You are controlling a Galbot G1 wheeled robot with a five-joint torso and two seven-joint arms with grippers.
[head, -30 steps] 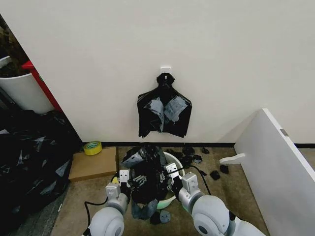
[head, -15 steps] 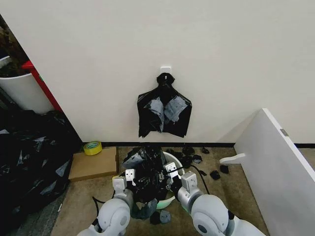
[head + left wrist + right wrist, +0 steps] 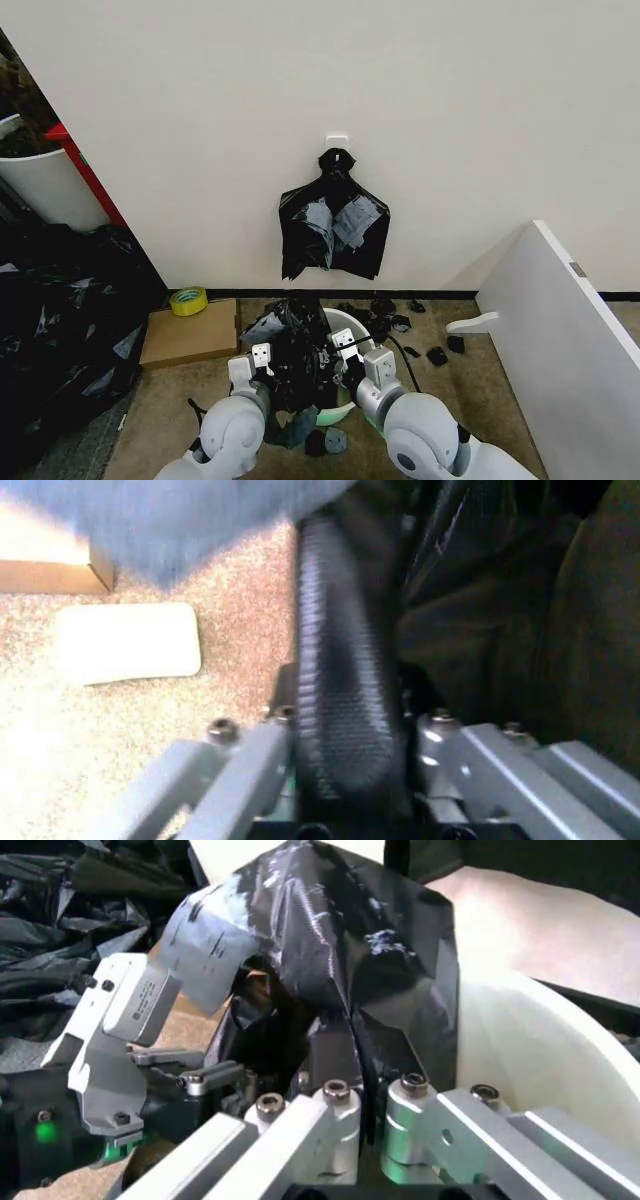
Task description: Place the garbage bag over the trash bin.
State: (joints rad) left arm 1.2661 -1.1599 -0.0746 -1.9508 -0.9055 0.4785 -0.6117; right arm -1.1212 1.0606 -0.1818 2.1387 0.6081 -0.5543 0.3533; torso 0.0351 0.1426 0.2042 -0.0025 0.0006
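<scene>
The right gripper is closed on a fold of the garbage bag, its two fingers pressed together with the black film pinched between them, right at the near rim of the trash bin. Across from it the left gripper sits at the bag's other side; in the left wrist view its ribbed finger lies tight against dark plastic, and it is still closing on the bag, though the far finger is hidden.

In the head view the garbage bag stands bunched up between the two grippers, rising above the trash bin, whose white rim shows behind and to the right. The bag is not yet spread over the rim.

The film looks very thin, glossy and limp, so it should weigh almost nothing, slip easily between smooth fingers and tear if pulled hard against the rim. It holds no shape of its own: the mouth will open only if the two grips are on opposite edges of the opening, close to the hem, not on the bunched body.

Farther out, a knot-topped bunch of black bags hangs on the wall, a cardboard box with a roll of tape lies on the floor to the left, and a large heap of black plastic fills the left edge.
</scene>
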